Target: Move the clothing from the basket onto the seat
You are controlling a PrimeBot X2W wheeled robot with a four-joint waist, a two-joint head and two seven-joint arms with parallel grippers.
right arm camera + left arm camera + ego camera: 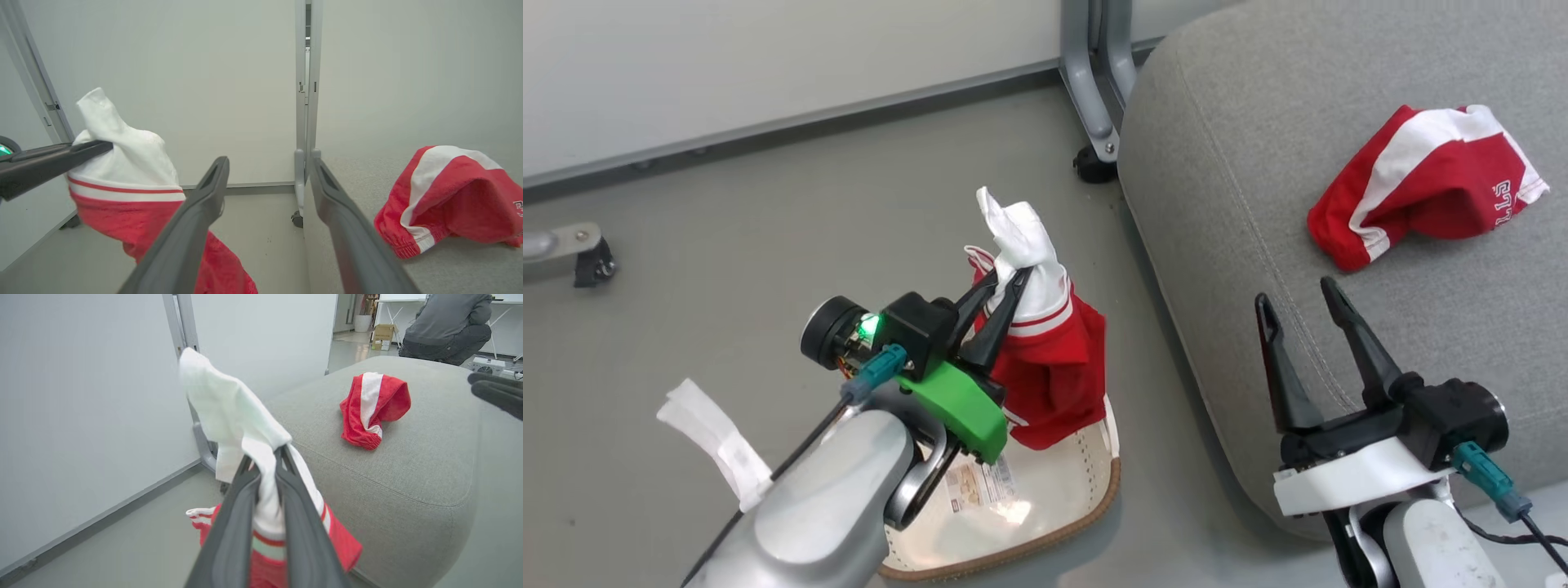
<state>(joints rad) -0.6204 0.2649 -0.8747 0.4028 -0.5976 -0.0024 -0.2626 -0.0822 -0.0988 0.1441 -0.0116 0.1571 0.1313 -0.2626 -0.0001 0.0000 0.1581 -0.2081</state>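
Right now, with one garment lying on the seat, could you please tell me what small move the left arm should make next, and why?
Probably swing the left end effector rightward over the seat. It is shut on the lifted garment, which hangs over the basket; the seat has bare room beside the other garment. The right end effector is open.

The left arm (825, 490) and the hanging red garment (1054, 384) cover much of the basket (1063, 483). Its label (982, 487) is too small to read. The left wrist view's top edge crops a crouching person (447, 324).
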